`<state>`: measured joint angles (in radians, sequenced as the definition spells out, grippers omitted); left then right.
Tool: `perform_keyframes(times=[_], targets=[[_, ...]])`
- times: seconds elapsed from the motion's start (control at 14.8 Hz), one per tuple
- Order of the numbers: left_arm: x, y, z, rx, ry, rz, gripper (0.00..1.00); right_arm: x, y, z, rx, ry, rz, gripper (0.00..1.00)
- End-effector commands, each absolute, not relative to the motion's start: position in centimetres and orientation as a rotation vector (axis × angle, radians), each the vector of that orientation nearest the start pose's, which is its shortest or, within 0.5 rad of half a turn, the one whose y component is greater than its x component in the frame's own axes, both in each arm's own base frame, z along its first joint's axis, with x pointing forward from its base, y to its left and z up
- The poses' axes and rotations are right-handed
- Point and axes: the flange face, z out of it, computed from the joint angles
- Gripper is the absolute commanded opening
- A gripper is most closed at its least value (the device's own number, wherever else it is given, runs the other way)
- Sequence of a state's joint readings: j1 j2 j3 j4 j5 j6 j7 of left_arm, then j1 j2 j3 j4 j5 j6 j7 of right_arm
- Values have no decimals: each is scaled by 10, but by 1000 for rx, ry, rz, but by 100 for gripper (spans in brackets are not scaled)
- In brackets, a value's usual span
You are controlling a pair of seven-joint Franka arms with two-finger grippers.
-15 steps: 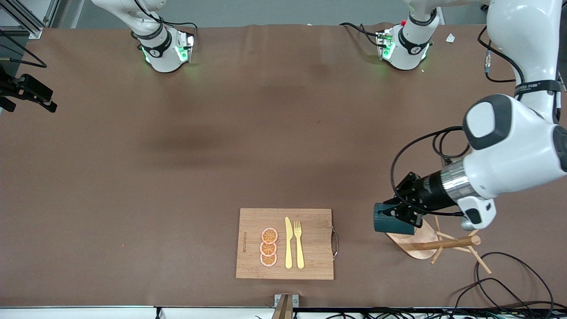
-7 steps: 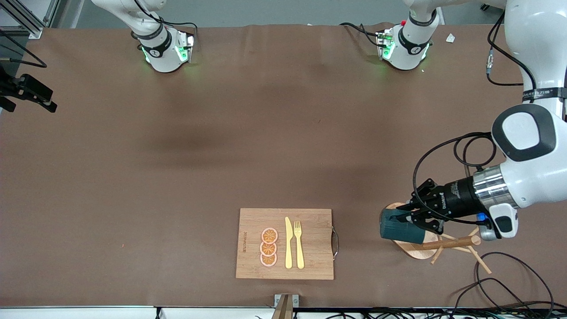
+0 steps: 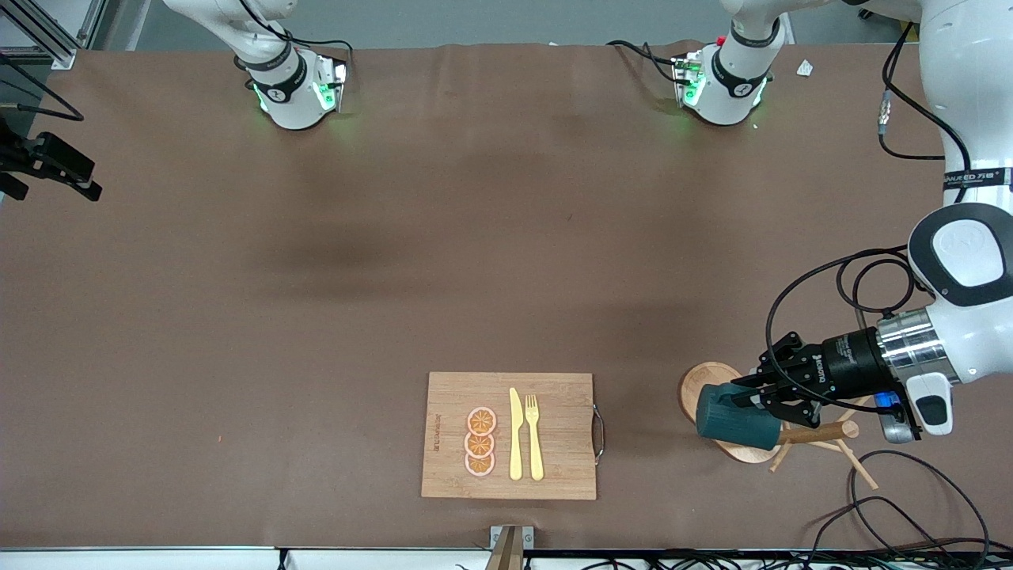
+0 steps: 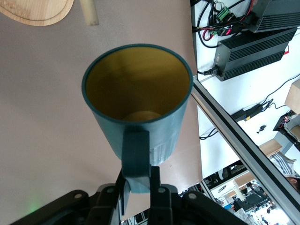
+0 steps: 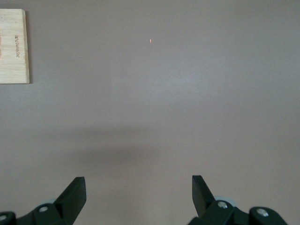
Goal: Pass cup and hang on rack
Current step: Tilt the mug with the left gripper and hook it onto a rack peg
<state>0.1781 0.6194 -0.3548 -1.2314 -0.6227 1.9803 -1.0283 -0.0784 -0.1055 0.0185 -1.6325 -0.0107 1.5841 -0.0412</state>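
Note:
The dark teal cup [image 3: 736,425] with its tan-yellow inside lies on its side in the air over the oval base of the wooden rack [image 3: 699,388]. My left gripper [image 3: 756,398] is shut on the cup's handle. The rack's post [image 3: 819,433] and thin pegs show just beside the cup. In the left wrist view the cup [image 4: 138,93] opens toward the camera, its handle pinched in my left gripper [image 4: 138,182]; the rack's base [image 4: 37,9] and a wooden rod [image 4: 89,11] show past it. My right gripper [image 5: 138,187] is open and empty over bare table.
A bamboo cutting board [image 3: 554,467] with a yellow knife, a fork and three orange slices lies near the table's front edge; its corner shows in the right wrist view [image 5: 14,47]. Black cables [image 3: 894,491] loop near the rack. The right arm waits.
My left gripper has carried the cup across the rack's base toward the left arm's end of the table, uncovering more of the base. The right arm has not moved.

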Motion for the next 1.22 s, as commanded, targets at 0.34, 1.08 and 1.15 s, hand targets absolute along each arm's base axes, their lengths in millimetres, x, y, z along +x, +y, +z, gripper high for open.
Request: perform_keyframes(times=[0.34,1.08,1.15], targets=[[736,-78,441,2019,1212,-435,0,517,-31,658,-3148,46,-101,100],[742,-30,421,1867,1210,-503,0,517,-30,658,-3150,41,-103,100],[742,-25,420,1861,1216,-502,0,517,-30,658,-3150,41,-103,100]])
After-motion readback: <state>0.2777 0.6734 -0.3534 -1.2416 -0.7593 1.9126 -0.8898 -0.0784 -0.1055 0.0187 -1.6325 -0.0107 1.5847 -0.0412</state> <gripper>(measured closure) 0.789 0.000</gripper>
